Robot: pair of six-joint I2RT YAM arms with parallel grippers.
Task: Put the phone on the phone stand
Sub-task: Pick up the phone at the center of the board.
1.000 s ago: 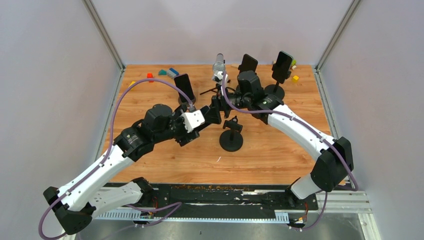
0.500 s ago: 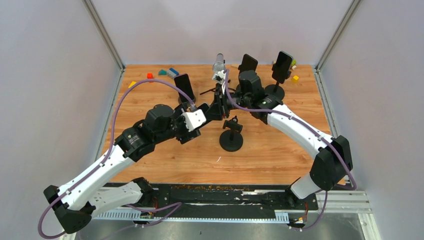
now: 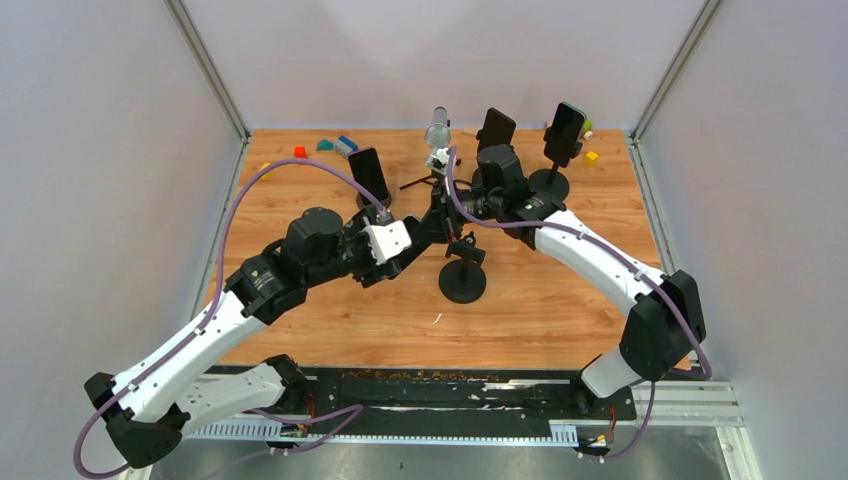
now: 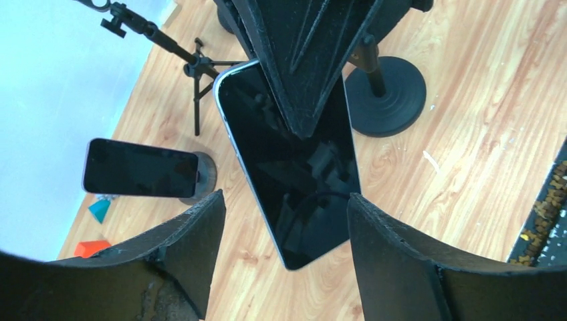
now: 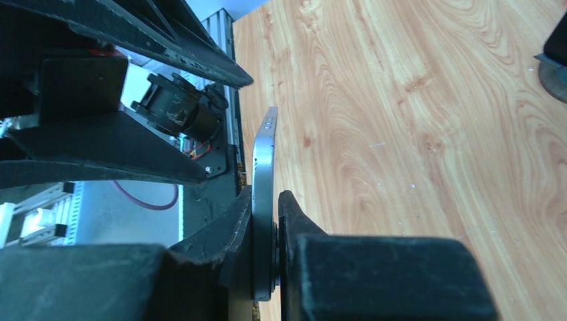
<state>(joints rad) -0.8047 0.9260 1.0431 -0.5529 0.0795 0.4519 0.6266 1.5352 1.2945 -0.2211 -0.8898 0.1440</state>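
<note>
Phone [image 4: 294,180] clamped by right jaws, between open left jaws.

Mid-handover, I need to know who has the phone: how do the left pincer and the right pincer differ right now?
The right pincer is shut on the phone's faces; the left pincer stands open. The right pincer grips one end of the phone; the left pincer's fingers flank the opposite end. Both meet at the same phone, above the table.
</note>
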